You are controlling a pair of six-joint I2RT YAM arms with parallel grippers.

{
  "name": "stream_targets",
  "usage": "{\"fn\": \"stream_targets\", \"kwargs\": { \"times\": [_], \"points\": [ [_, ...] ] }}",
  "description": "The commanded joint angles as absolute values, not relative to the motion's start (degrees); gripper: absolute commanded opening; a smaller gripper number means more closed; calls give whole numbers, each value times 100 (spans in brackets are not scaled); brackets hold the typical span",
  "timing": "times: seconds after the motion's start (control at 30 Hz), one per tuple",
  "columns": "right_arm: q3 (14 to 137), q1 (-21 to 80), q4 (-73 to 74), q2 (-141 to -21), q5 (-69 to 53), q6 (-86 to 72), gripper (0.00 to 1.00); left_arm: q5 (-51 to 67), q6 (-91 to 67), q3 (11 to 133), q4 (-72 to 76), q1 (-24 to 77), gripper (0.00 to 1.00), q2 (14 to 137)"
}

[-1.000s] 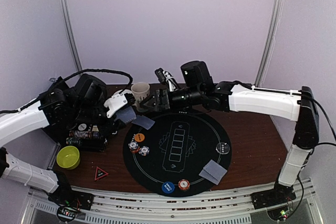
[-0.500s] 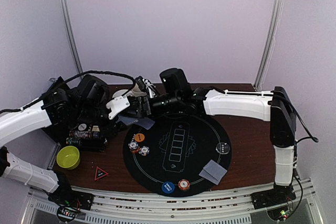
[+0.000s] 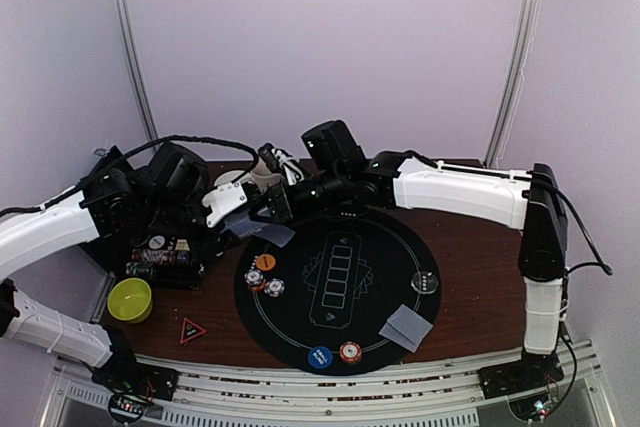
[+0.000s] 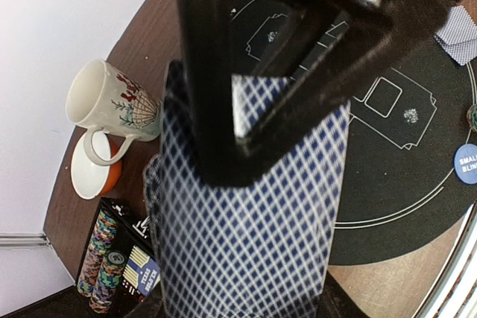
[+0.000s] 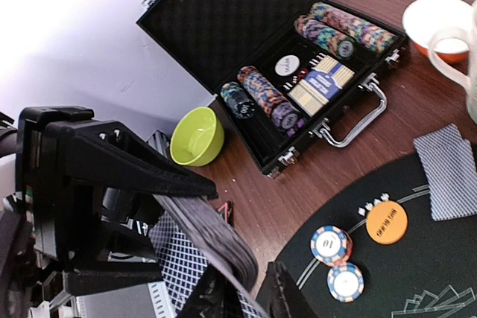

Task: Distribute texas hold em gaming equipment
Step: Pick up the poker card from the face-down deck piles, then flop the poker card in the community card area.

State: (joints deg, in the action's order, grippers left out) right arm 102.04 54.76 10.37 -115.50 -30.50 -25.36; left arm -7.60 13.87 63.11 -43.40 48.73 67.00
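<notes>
— Well, where is the deck of playing cards?
— Clamped in the left gripper, held up over the table near the mug
— And the right gripper?
— At the deck's edge; whether it grips a card cannot be told

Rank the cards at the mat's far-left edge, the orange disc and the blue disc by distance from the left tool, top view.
From the left tool:
1. The cards, right beside it on the mat's far-left edge.
2. The orange disc, left on the mat.
3. The blue disc, mat's near edge.
</notes>
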Motion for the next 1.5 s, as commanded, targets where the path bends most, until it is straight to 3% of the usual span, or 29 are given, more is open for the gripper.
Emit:
{"fn": "stream_targets", "kwargs": {
  "times": [0.0,0.13,0.33,0.43,0.57,0.73,0.83,1.0,1.47],
  "points": [
    [10273,5371,1883,-11191,-2397,-2061,17,-788,1411,6353,-4052,4860,49,6661],
    [10298,5327,2193,-10999,-2297,-1864,0,-818,1359,6354,-4052,4862,49,6670],
    [10171,4810,3086,-10303,-2099,-964,0,-1016,1084,6331,-4096,4867,49,6714],
    [9548,4565,3136,-9719,-1916,404,0,-1154,897,6332,-4087,4865,49,6759],
    [7834,4647,2298,-9066,-1401,3269,0,-1331,609,6416,-4087,4852,49,6875],
    [6197,5003,614,-8967,-2529,5853,0,-1382,415,6521,-4063,4854,50,6965],
    [5825,5216,-615,-9301,-2695,6029,0,-1370,370,6513,-4034,4852,50,7002],
    [5819,5468,-1471,-9857,-2680,6575,0,-1344,353,6504,-4034,4852,50,7097],
    [5679,5706,441,-10347,-2593,8877,0,-1377,483,6514,-4035,4852,50,7101]
  ]
}}
